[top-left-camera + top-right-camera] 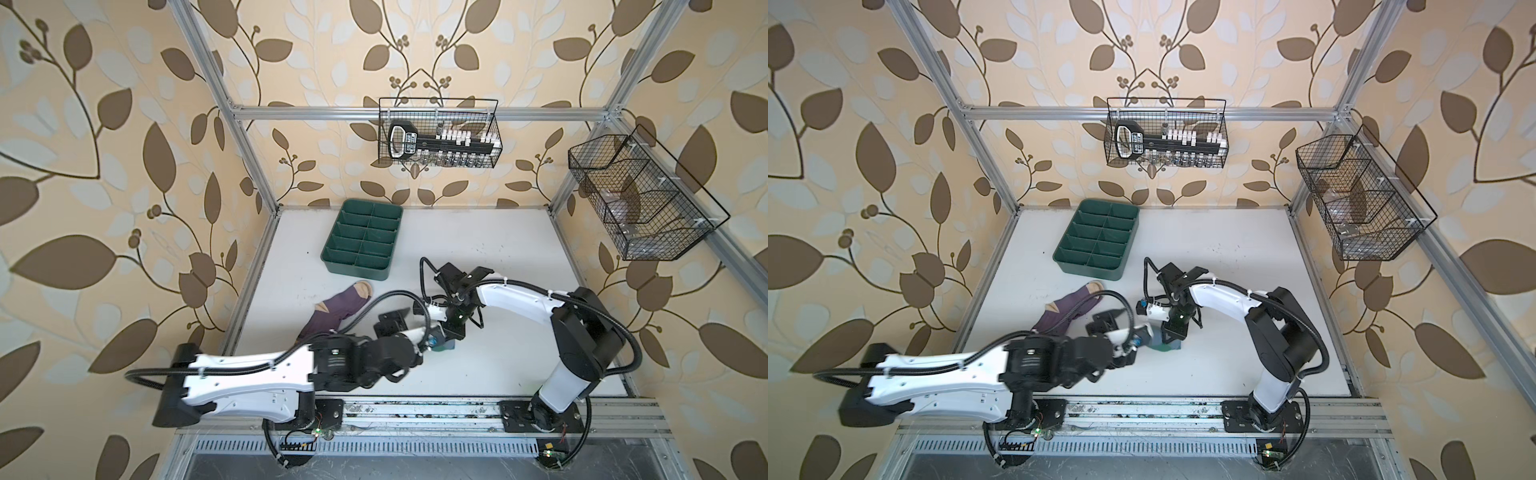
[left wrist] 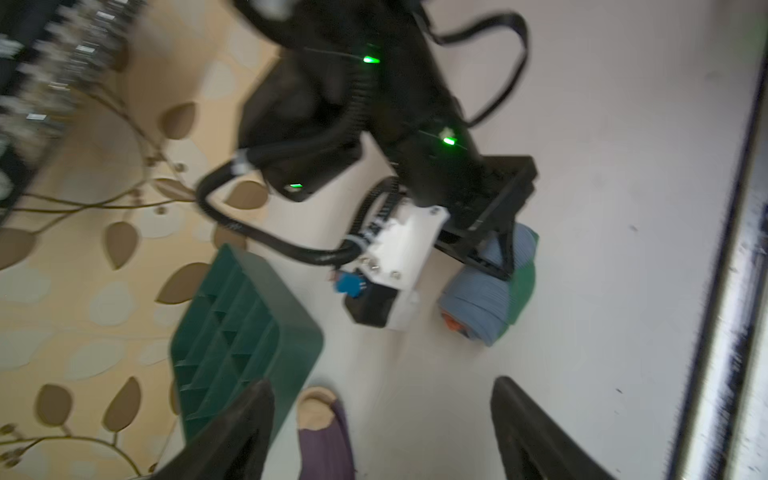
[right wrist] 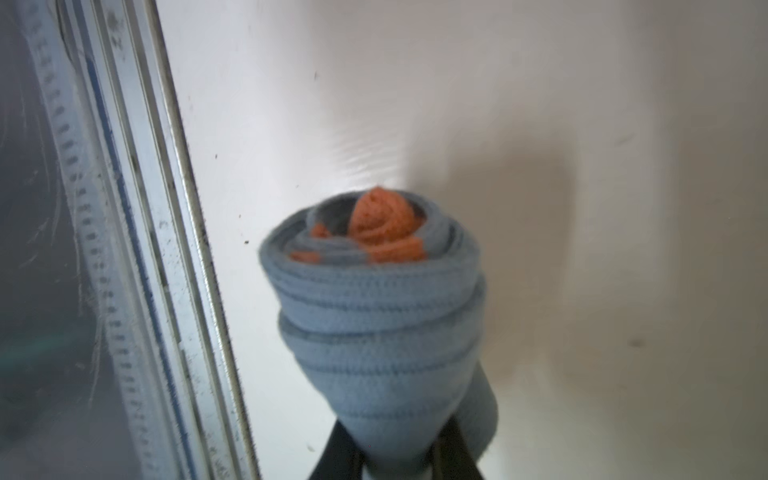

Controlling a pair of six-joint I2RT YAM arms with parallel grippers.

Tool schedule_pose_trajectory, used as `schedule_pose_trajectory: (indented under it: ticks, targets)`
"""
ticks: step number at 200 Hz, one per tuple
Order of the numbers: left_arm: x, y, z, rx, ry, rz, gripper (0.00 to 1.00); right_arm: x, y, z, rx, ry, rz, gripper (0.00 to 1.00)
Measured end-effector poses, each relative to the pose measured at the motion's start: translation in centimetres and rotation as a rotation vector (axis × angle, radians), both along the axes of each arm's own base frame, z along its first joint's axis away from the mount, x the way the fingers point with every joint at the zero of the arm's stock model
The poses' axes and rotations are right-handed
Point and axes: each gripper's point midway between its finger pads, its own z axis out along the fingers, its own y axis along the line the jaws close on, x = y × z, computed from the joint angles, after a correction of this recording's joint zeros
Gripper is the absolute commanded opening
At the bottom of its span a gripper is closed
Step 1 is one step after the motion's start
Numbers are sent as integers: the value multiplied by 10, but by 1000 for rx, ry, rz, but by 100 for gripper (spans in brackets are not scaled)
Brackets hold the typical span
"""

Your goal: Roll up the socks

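The light blue sock (image 3: 374,316) is rolled into a tight bundle with orange showing at its core, and my right gripper (image 3: 397,453) is shut on its lower end. In the left wrist view the same roll (image 2: 478,303) shows a green toe part and is held just above the white table by the right gripper. The purple sock (image 1: 336,309) with a beige toe lies flat to the left in both top views (image 1: 1067,311). My left gripper (image 2: 382,390) is open and holds nothing. It hovers between the two socks (image 1: 390,322), with the purple sock's toe (image 2: 318,409) between its fingers' lines.
A green divided tray (image 1: 357,270) stands behind the purple sock, close to the back left. Two wire baskets hang on the back wall (image 1: 440,133) and on the right wall (image 1: 640,199). A metal rail (image 3: 137,208) runs along the table's front edge near the roll.
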Motion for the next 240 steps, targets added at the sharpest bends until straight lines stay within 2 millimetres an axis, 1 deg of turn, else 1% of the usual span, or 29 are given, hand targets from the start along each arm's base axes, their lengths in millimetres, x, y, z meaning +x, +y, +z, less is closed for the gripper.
schedule_pose_trajectory:
  ticks: [6,14,21,30,38,46,53,68,78,87,95,102,105,109,119,133,144,150,158,171,184,200,213,240]
  targets:
    - [9,21,21,-96,-14,80,99,7,2,10,31,-43,-9,0]
    - [22,50,43,-210,-22,192,99,15,4,24,71,-97,-18,0]
    - [31,75,57,-298,-31,287,99,21,6,36,104,-142,-27,0]
    - [41,102,68,-384,-39,387,99,30,9,55,152,-209,-39,0]
    - [47,119,71,-429,-43,462,99,36,11,73,195,-269,-53,0]
    - [53,130,69,-449,-39,521,99,42,12,89,234,-325,-68,0]
    - [59,136,65,-449,-29,566,99,46,12,104,266,-376,-88,0]
    - [75,143,52,-403,9,656,99,53,9,135,330,-480,-140,0]
    - [92,145,40,-365,50,722,99,56,5,154,368,-536,-186,0]
    - [108,150,32,-345,88,777,99,57,1,166,395,-574,-226,0]
    - [125,158,23,-331,128,839,99,56,-3,177,423,-603,-262,0]
    - [139,167,13,-328,169,893,97,54,-7,183,446,-622,-290,0]
    - [147,175,8,-327,184,928,96,53,-9,187,456,-628,-305,0]
    - [154,180,3,-329,208,949,95,52,-10,189,467,-633,-317,0]
    - [173,203,-15,-347,270,1041,90,46,-15,194,496,-638,-350,0]
    - [194,229,-35,-368,346,1131,85,36,-18,197,530,-632,-370,0]
    - [209,244,-48,-374,389,1186,84,27,-16,196,546,-619,-360,0]
    - [218,249,-54,-374,410,1202,83,21,-13,196,554,-613,-343,0]
    - [229,252,-63,-365,436,1216,83,13,-8,196,560,-605,-318,0]
    - [246,251,-76,-357,469,1218,81,3,0,195,567,-591,-281,0]
    - [258,251,-89,-340,498,1226,79,-6,6,193,570,-577,-250,0]
    - [272,250,-104,-312,529,1227,75,-12,10,191,569,-567,-229,0]
    - [286,249,-111,-286,539,1223,74,-15,12,187,566,-559,-218,0]
    - [318,251,-119,-244,528,1220,71,-22,12,177,543,-534,-200,0]
